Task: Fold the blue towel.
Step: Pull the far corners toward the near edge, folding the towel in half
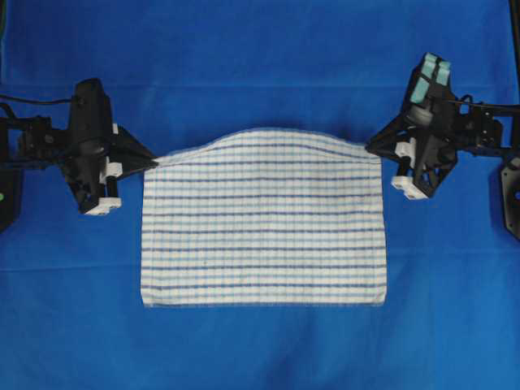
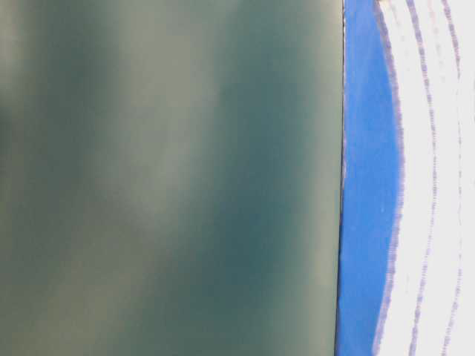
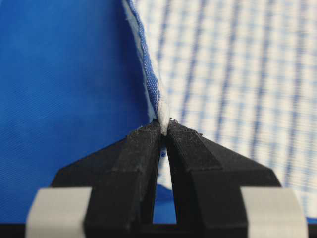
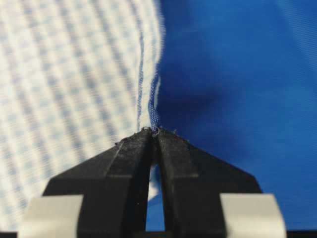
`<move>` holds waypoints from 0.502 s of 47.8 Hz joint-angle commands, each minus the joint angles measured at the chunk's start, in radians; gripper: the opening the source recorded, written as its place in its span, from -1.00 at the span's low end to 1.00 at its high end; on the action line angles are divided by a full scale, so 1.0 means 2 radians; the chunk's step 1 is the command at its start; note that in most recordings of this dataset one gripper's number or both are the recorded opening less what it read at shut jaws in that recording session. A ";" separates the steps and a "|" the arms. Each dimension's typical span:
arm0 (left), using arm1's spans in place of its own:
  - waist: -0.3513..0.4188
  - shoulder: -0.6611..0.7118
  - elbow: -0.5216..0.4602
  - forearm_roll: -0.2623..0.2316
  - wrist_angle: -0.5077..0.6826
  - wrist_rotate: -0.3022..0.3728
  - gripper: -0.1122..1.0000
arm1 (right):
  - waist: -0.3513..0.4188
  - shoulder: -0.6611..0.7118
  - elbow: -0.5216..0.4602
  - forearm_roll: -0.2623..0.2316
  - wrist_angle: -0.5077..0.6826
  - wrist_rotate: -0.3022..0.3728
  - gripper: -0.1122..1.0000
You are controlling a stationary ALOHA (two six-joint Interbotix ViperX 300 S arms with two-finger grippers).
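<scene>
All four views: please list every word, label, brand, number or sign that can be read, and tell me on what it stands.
None: no view shows readable text.
The white and blue towel carries only stripes.
The table covering is plain blue.
The left end effector and the right end effector bear no visible markings.
The table-level view is mostly a blurred grey-green surface, with nothing legible.

Blue-covered tabletop (image 1: 260,49) is lying open all around the white and blue towel (image 1: 264,231); only the two arms are standing at its upper corners.
</scene>
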 commanded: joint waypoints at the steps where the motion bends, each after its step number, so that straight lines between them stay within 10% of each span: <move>1: -0.019 -0.021 -0.002 0.000 0.008 -0.002 -0.74 | 0.025 -0.023 -0.002 0.001 0.005 0.008 -0.70; 24: -0.146 -0.064 0.017 0.000 0.028 -0.045 -0.74 | 0.180 -0.039 0.006 0.001 0.006 0.074 -0.70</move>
